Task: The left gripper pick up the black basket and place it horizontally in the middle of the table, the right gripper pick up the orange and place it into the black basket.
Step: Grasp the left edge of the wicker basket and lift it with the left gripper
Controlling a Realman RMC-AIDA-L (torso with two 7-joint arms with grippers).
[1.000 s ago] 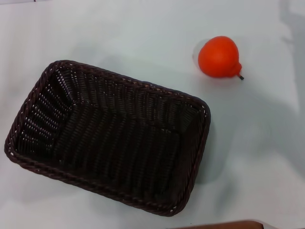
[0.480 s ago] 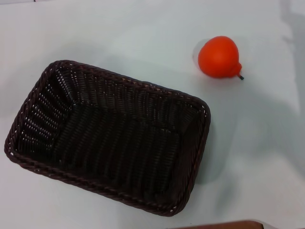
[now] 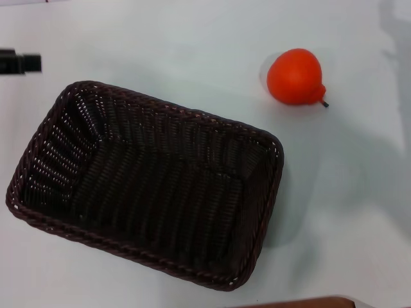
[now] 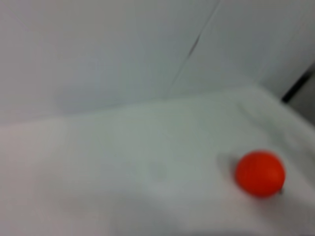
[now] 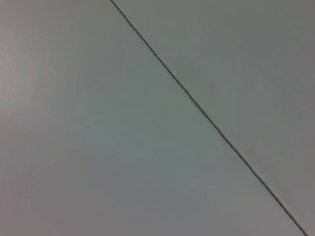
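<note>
On the white tabletop we see the black basket lying askew, near-left, the orange far-right, and our left claw at the far-left edge, its opening untellable, next needing the basket's rim.

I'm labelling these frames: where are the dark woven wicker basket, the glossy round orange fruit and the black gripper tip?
Dark woven wicker basket [image 3: 160, 192], head view, inner floor.
Glossy round orange fruit [image 3: 294, 76], head view, middle.
Left gripper [image 3: 19, 62], head view, black tip.
</note>
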